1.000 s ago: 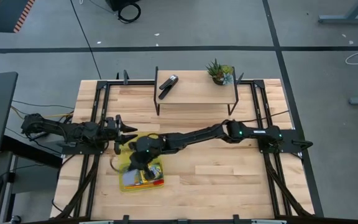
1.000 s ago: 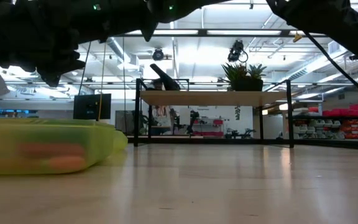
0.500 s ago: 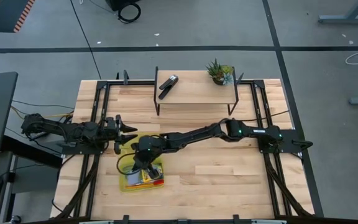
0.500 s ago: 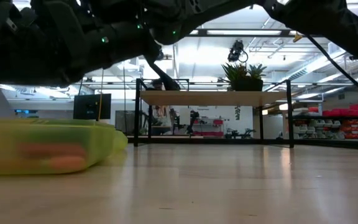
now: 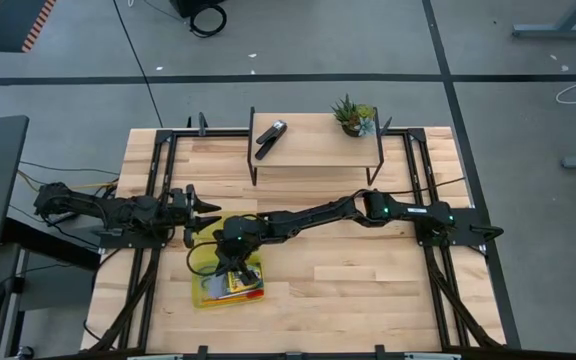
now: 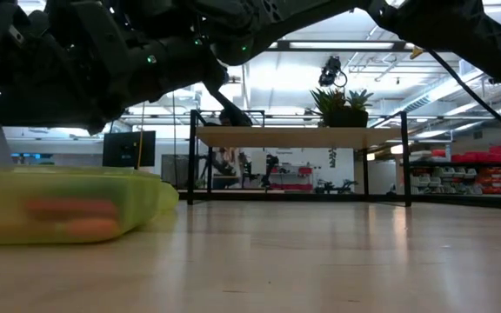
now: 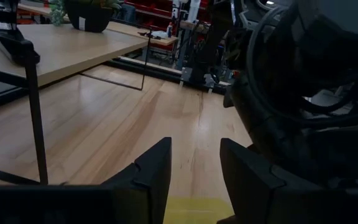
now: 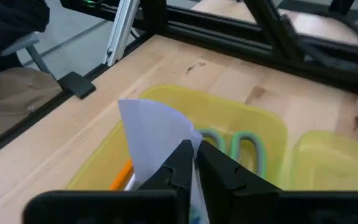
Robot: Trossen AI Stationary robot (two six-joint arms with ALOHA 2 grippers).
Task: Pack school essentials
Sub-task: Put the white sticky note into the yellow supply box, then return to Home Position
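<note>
Right jaws pinching pale note pad (image 8: 155,134) over yellow case (image 5: 226,279) on wooden table (image 5: 368,290); left parted.

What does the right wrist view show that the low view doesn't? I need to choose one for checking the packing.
Only the right wrist view shows the right end effector shut on the pale note pad above green scissor handles. Only the low view shows the shelf with the potted plant. Both show the yellow case.

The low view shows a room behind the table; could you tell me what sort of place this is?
Probably a robotics lab or workshop in a large industrial hall: strip lights on an open ceiling, red storage shelving, a monitor, and taped lines on a grey concrete floor.
</note>
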